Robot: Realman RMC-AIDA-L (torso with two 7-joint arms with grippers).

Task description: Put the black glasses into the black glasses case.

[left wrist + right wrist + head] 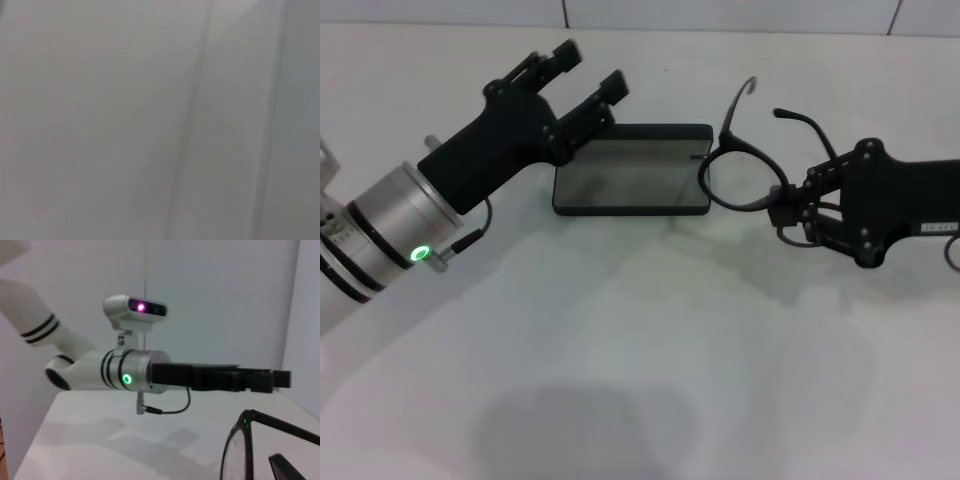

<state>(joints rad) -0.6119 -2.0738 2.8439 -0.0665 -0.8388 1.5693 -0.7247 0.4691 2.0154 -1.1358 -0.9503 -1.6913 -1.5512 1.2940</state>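
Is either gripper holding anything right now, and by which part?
The right gripper grips the thin black-framed glasses by the bridge, beside the case. The left gripper is open, empty.

Black glasses [745, 160] beside open black glasses case [632, 170]

table: white [640, 380], matte, with soft shadows across it
wall: pale tiles with thin dark joints [740, 14] behind the table
light: even, diffuse, from overhead
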